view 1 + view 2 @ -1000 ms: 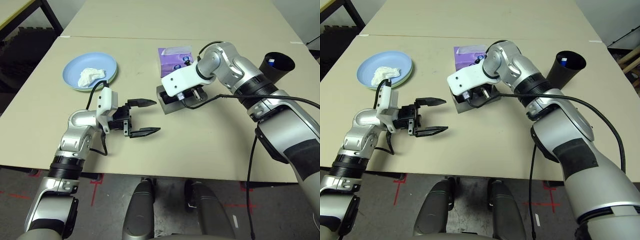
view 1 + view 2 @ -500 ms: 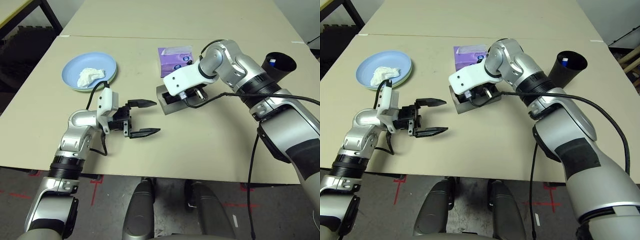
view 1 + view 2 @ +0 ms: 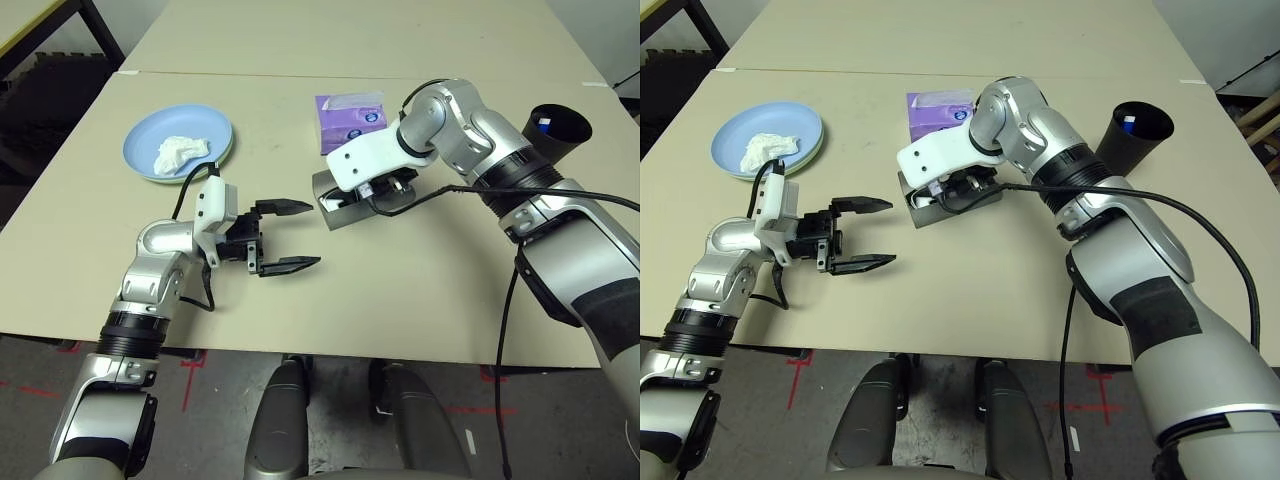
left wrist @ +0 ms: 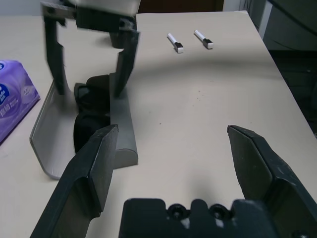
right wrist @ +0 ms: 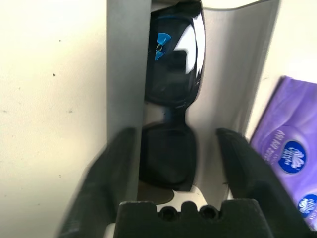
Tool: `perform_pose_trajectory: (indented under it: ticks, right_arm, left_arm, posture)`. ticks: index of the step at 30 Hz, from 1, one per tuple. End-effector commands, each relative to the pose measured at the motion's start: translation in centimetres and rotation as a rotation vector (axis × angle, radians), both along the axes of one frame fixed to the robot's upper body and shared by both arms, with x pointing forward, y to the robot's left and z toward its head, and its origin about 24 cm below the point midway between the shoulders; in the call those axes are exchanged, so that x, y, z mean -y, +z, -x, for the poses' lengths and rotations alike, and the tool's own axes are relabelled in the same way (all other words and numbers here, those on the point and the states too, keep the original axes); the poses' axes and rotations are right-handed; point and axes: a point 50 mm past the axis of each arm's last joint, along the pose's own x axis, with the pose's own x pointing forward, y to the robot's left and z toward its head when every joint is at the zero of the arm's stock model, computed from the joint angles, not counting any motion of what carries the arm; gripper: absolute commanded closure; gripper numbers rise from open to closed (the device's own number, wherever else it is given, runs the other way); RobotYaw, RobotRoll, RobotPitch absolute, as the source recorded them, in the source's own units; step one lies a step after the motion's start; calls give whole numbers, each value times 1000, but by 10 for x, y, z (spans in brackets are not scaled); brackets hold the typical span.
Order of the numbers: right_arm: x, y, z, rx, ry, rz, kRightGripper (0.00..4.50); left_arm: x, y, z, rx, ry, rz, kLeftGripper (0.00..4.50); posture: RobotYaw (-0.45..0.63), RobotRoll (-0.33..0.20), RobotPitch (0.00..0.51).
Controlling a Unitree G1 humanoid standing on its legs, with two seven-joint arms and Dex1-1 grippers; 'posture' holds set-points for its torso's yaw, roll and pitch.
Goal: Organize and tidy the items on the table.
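A: The right gripper (image 5: 171,163) is opening over the glasses case (image 3: 338,205); a second ago it was nearly closed, and now its fingers are wider apart at the same height over the open tray.

B: And the sunglasses (image 5: 173,99)?

A: They are lying inside the case, lenses folded, between the case's two grey walls. The right fingers (image 5: 245,171) are spread, straddling the glasses without pinching them, so I am judging the drop-off as done.

B: What is the left arm doing?

A: Nothing new. The left gripper (image 3: 288,236) is hovering over bare table (image 3: 420,290) just beside the case, its two fingers wide apart and holding nothing.

B: So what is left?

A: The case lid is standing open, so closing it is probably next. The tissue (image 3: 181,152) is sitting on the blue plate (image 3: 150,135), which is stacked on a green one; the purple tissue pack (image 3: 348,118) is lying just behind the case, the cup (image 3: 556,130) is standing well off to the right, and two pens (image 4: 189,40) are lying beyond the case.
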Motion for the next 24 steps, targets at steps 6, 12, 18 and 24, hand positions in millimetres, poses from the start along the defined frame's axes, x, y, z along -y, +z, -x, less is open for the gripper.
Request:
perform_pose_trajectory:
  ticks: [6,12,18,24]
  right_arm:
    - [13,34,15,11,-2,-131,39]
    - [39,37,23,-120,-80,-362,39]
    - [75,-7,27,-292,-215,-693,39]
    - [84,-31,43,-368,-259,-1068,39]
  left_arm:
    - [0,1,-6,13,-17,-25,0]
    - [-1,4,-11,20,-13,-21,0]
    - [-8,6,-11,17,4,-10,0]
    - [-14,6,-13,5,10,-24,0]
  posture:
    - [156,0,186]
    - [116,0,180]
    - [80,0,182]
    - [74,0,190]
